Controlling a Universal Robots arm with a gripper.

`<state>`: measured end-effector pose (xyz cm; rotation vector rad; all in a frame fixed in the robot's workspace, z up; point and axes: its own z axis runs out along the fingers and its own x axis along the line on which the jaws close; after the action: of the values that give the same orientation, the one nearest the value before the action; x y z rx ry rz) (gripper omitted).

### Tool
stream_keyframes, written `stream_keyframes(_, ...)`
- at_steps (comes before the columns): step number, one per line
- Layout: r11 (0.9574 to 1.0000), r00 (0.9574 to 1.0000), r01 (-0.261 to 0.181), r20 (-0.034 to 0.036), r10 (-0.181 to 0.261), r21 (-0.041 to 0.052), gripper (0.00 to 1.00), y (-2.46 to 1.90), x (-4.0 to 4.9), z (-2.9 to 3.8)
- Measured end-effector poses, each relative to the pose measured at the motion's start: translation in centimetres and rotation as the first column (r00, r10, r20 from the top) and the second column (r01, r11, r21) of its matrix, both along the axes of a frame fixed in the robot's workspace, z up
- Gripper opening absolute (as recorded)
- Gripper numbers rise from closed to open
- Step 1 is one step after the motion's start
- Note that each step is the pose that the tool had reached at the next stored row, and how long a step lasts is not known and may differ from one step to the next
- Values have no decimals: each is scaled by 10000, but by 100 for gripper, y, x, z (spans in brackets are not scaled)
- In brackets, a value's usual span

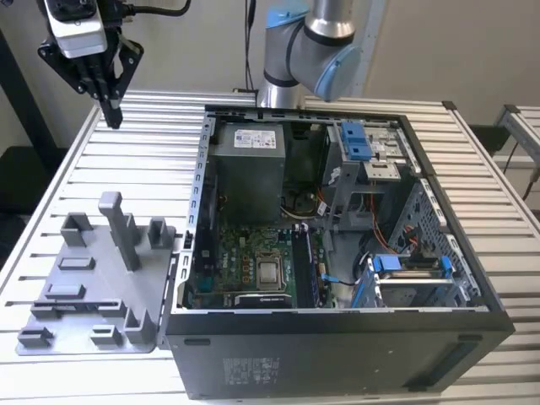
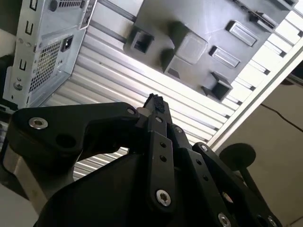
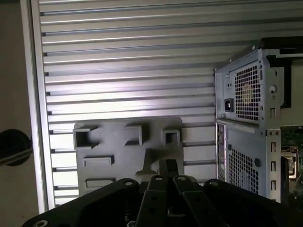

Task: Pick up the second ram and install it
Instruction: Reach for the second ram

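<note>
pincer (image 1: pixel 112 116) closed, nothing held, high over table (image 1: pixel 152 169) | fixture (image 1: pixel 84 291) slots partly hidden behind posts

desk (image 1: pixel 143 169): silver, ribbed in parallel slats
fixture (image 1: pixel 84 287): plain mid-grey
computer case (image 1: pixel 337 354): black shell, bare silver-grey metal inside
motherboard (image 1: pixel 228 261): green
drive latches (image 1: pixel 356 139): bright blue, at the case's 1 and 4 o'clock
fingers (image 1: pixel 112 108): matt black
robot arm (image 1: pixel 329 29): silver, light-blue joint cap
rear vent (image 3: pixel 247 92): silver, perforated grid
</note>
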<state>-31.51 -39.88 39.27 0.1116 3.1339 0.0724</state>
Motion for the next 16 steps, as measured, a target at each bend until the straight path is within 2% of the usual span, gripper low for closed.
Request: stream_keyframes(16, 10000, 10000, -1, 0, 1, 1, 11, 0, -523, 0)
